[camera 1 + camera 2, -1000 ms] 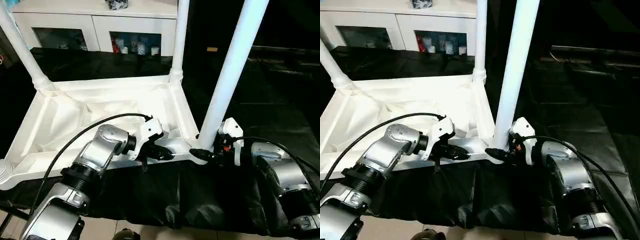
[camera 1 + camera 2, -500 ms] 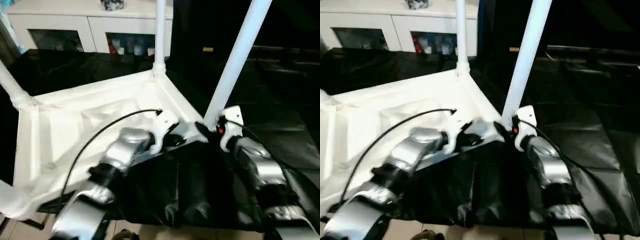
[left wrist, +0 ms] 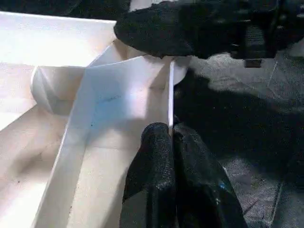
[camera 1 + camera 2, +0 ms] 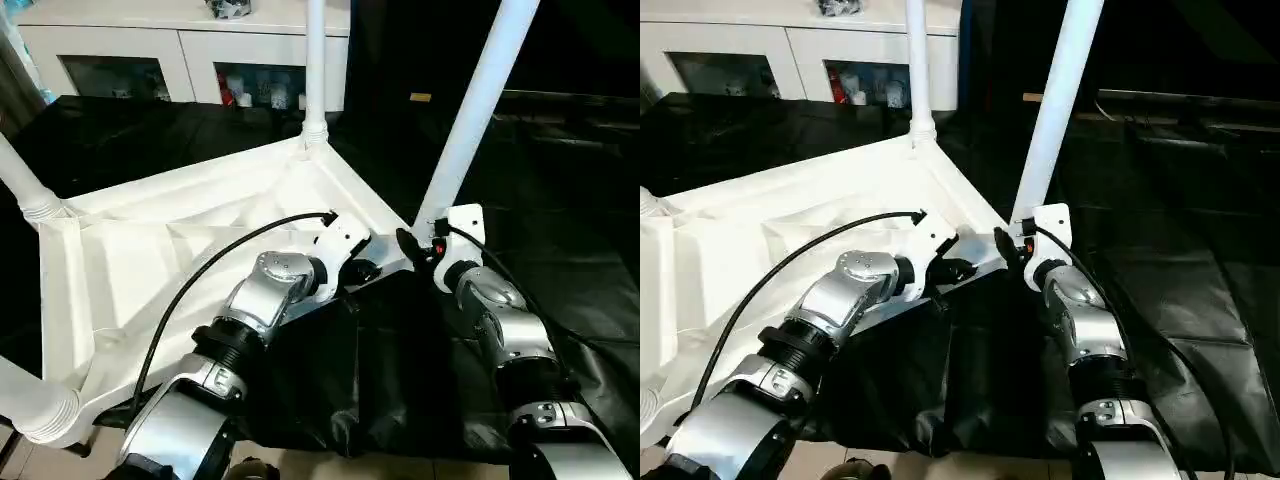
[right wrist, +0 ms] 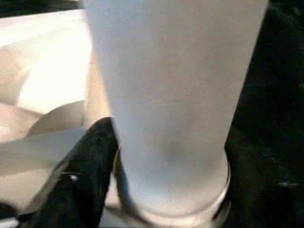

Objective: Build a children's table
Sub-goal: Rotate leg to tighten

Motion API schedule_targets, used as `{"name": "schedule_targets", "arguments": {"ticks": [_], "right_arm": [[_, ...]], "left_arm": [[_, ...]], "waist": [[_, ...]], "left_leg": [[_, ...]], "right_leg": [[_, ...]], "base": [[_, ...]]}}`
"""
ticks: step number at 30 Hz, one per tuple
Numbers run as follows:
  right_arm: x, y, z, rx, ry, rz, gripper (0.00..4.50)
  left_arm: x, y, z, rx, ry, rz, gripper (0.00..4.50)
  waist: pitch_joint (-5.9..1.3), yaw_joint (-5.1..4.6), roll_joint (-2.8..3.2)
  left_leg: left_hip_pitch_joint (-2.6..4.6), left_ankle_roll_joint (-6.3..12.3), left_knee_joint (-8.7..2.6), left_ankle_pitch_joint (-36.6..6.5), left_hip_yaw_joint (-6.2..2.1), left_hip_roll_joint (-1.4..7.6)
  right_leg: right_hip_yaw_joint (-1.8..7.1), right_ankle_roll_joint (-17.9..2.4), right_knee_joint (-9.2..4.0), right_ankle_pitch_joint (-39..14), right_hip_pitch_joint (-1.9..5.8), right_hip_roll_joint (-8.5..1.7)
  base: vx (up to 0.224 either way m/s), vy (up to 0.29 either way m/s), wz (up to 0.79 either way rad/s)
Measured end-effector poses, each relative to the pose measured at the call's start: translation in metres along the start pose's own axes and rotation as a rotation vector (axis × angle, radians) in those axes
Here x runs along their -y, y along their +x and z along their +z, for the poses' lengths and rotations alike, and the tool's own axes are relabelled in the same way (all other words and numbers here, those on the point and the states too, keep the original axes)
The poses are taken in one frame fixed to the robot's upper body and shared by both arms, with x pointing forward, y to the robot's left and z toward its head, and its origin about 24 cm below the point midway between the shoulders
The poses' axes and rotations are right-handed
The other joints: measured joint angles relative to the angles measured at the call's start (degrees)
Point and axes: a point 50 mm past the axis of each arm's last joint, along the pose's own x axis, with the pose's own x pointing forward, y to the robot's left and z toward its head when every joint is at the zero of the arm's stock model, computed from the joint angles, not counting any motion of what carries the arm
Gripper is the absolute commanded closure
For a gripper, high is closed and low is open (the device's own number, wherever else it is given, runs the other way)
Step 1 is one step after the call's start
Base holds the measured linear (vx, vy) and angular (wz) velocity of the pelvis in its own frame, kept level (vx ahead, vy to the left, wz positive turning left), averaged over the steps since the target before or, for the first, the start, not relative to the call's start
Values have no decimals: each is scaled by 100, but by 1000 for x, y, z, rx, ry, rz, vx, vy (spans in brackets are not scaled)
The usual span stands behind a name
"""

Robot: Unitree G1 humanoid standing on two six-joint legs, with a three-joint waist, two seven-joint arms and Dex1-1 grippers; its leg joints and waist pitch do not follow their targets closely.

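left eye | L claw (image 3: 168, 156) clamped on table rim (image 3: 170, 90) | R claw (image 4: 418, 243) straddles leg (image 4: 470, 110) base, grip unclear

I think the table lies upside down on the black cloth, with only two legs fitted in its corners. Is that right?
Not quite. The table does lie upside down on the black cloth, but four legs are fitted, not two: the left eye view shows one at each corner.

Head eyes look down over both forearms at the table (image 4: 180, 250); wrist cameras sit close at its near corner.
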Motion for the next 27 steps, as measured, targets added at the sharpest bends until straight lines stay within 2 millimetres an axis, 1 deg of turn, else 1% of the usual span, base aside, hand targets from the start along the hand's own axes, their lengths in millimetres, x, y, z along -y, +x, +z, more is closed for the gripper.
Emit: {"name": "schedule_targets", "arguments": {"ticks": [2,3,8,11,12,14,21,24,27], "right_arm": [[1,-1,0,-4,-16,25,72],[3,-2,1,-8,-38,39,69],[7,-12,3,-21,-121,145,69],[12,-23,2,-42,-168,247,69],[14,-31,1,-64,-210,317,69],[18,-40,-3,-101,-240,380,69],[10,-46,1,-118,-278,535,69],[6,-50,-1,-140,-289,605,69],[3,-52,-4,-160,-282,659,69]], "left_arm": [[-2,-3,-1,-2,7,-4,450],[-4,-4,-1,-3,11,-5,450],[-6,-11,-3,-10,32,-58,450],[-6,-20,-8,-21,52,-108,450],[-5,-25,-11,-24,59,-148,450],[-4,-32,-15,-31,65,-198,450],[-3,-47,-22,-67,97,-304,450],[-2,-51,-24,-74,101,-333,450],[-3,-54,-24,-81,105,-350,450]], "waist": [[5,-37,9],[7,-40,13],[10,-30,16],[10,-18,16],[10,2,16],[11,25,14],[12,51,8],[13,88,6],[13,95,5]], "left_leg": [[1,-1,0,0,-1,1],[1,-1,0,1,-1,1],[0,0,0,1,-3,1],[-2,1,0,1,-3,1],[-1,1,0,1,-4,1],[0,0,1,1,-4,3],[0,1,14,2,-4,2],[0,3,15,3,-4,2],[-1,7,16,5,-4,3]], "right_leg": [[-1,0,2,0,0,1],[-1,1,3,1,0,1],[-4,1,2,1,0,1],[-5,1,1,1,1,0],[-6,1,0,0,2,0],[-8,1,1,0,2,0],[-2,-3,8,4,9,-1],[-2,-3,9,4,10,-1],[-3,-3,9,4,9,-1]], "base": [[0,0,0],[0,0,0],[0,0,0],[0,0,0],[0,0,0],[0,0,0],[0,0,0],[0,0,0],[0,0,0]]}}
